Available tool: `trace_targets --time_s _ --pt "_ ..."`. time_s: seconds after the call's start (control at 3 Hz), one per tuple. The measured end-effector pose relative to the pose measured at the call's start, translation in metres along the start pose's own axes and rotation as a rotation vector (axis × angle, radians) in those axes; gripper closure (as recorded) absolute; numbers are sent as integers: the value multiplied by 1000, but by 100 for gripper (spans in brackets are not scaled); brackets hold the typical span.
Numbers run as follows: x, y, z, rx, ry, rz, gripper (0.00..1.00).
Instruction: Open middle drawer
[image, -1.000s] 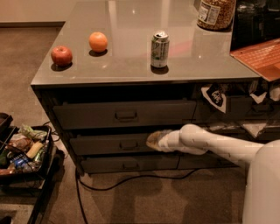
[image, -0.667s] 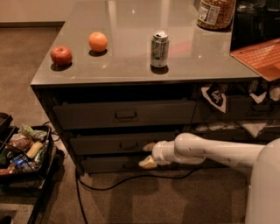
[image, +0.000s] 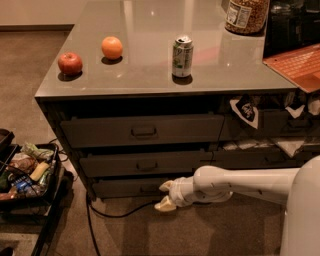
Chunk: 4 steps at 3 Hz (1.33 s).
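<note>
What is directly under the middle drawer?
The bottom drawer, and the claw low in front of its right end. The claw covers that end; the drawer's inside is not visible.

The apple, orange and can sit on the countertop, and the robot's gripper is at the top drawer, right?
No. The camera view shows the gripper low, at the bottom drawer, not the top one. The apple, orange and can do sit on the countertop.

Dim, warm light from overhead. Pale glare streaks on the glossy grey tabletop (image: 150, 30). Short dark shadows under the red apple (image: 70, 63), the orange (image: 112, 47) and the green soda can (image: 182, 56). The dark grey middle drawer (image: 145, 164) is murky under the overhang. The white gripper (image: 165, 196), fingers apart, is low beside the bottom drawer (image: 125, 188) and brightly lit.
</note>
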<state>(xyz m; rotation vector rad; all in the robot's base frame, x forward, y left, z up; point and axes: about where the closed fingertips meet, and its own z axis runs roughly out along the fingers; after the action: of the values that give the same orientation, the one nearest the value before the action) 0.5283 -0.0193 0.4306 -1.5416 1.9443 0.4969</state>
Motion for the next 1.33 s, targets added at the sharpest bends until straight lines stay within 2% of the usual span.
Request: trace_targets --time_s 0.33,0.67,1.0,1.33 --pt "1 -10 3 85 -24 -26 18" --pt "-1 -23 1 120 -21 -21 0" --pt "-10 -36 8 53 -7 -68 0" --pt "-21 -51 12 8 -3 -111 0"
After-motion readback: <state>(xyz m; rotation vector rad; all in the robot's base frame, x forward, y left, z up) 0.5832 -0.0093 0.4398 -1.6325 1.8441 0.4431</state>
